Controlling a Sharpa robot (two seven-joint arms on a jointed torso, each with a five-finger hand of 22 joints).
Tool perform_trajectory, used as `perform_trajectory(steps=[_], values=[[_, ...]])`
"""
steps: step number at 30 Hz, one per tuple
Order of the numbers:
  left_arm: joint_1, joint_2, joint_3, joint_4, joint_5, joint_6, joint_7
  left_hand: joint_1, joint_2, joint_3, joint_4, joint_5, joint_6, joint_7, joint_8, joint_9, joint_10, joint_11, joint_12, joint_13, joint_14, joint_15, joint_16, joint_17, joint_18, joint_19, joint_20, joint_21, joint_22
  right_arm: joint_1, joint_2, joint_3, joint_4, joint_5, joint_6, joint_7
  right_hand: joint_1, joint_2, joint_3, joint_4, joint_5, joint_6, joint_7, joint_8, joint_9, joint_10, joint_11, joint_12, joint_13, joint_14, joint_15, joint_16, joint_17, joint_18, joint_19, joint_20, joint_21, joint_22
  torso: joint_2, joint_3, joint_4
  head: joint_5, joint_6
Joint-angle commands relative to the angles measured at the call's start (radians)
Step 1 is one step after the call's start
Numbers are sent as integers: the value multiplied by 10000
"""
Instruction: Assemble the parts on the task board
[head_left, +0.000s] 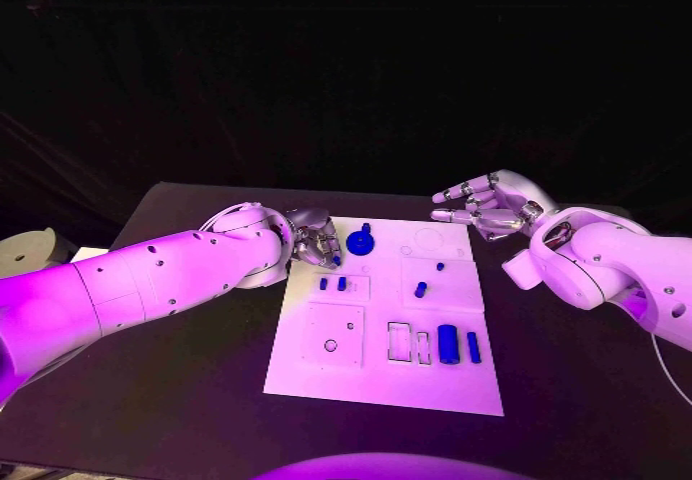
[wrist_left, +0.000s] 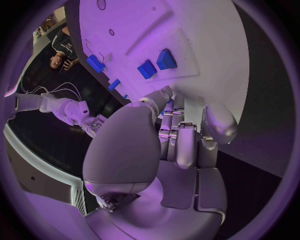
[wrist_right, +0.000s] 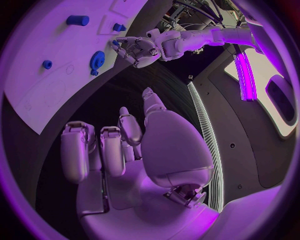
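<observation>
Clearly left hand (head_left: 309, 243) nearer: blue gear (head_left: 359, 241) just beside fingertips, toward board middle; fingers curled, grasp possibly empty, cannot be told. Right hand (head_left: 490, 205) spread, held well apart.

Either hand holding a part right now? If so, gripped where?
Right hand holds nothing, hovering off the board's far corner. Left hand is over the board near the blue gear; hold cannot be told.

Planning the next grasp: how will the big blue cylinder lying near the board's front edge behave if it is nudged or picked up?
The big blue cylinder lies on its side in what looks like a shallow recess, so it would probably roll once lifted out onto the flat task board. It looks solid and rigid, unlikely to bend. Its smooth round surface may slip in a loose pinch.
</observation>
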Motion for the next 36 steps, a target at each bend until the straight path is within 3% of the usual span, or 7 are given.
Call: perform_trajectory(steps=[1,21,26,28,33,36], values=[[-26,36,-17,31,-29,151,74,-115,-20,31,1,-24,84,11,31,12,75,-14,-42,-12,479,-49,47,-9,-83,259,-36,11,7,-9,8,-1,7,-38,149,57,3,133,-61,24,58,63,-28,44,15,-10,-5,28,10,794,-66,-22,1621,70,-62,0,-52,7,1,2,2,-7,-15],[-27,101,-21,-36,-136,373,-153,-233,-60,74,-21,-29,54,28,-28,-24,61,1,-132,-25,471,-38,52,-17,-83,247,-30,-1,11,-9,-6,-1,23,-38,151,54,3,133,-61,24,58,63,-28,44,15,-10,-5,28,10,794,-66,-22,1621,70,-62,0,-52,7,1,-5,4,-22,-52],[-27,112,-22,-65,-140,330,-214,-381,-200,139,-61,-28,-269,205,-258,-154,-121,135,-313,-71,456,61,44,-63,-98,235,23,-14,19,-9,-7,-1,20,-38,148,52,0,143,-91,22,52,64,-28,43,15,-19,-5,8,-9,793,-67,-31,1612,72,-63,-2,-59,-1,-3,-7,4,-25,-53],[-27,111,-22,-72,-140,287,-225,-446,-283,192,-82,-21,-652,310,-368,-286,-228,215,-361,-96,447,133,38,-94,-108,231,68,-14,29,-9,-9,-1,19,-38,147,50,-2,147,-105,21,50,65,-28,43,15,-23,-5,0,-17,792,-67,-35,1608,72,-63,-3,-63,-5,-3,-7,4,-27,-55],[-27,104,-22,-76,-110,204,-227,-551,-407,283,-115,-22,-1227,413,-364,-512,-391,316,-367,-129,429,214,29,-157,-115,220,143,-18,45,-9,-11,-1,14,-38,149,42,-2,147,-105,21,50,65,-28,43,15,-23,-5,0,-17,792,-67,-35,1608,72,-63,-3,-63,-5,-2,-10,10,-32,-54],[-27,100,-22,-77,-92,177,-223,-567,-423,290,-118,-24,-1269,426,-359,-534,-412,327,-369,-133,424,219,20,-179,-113,217,151,-28,40,-9,-10,-1,9,-39,155,37,-2,147,-105,21,50,65,-28,43,15,-23,-5,0,-17,792,-67,-35,1608,72,-63,-3,-63,-5,-4,-10,9,-28,-55]])
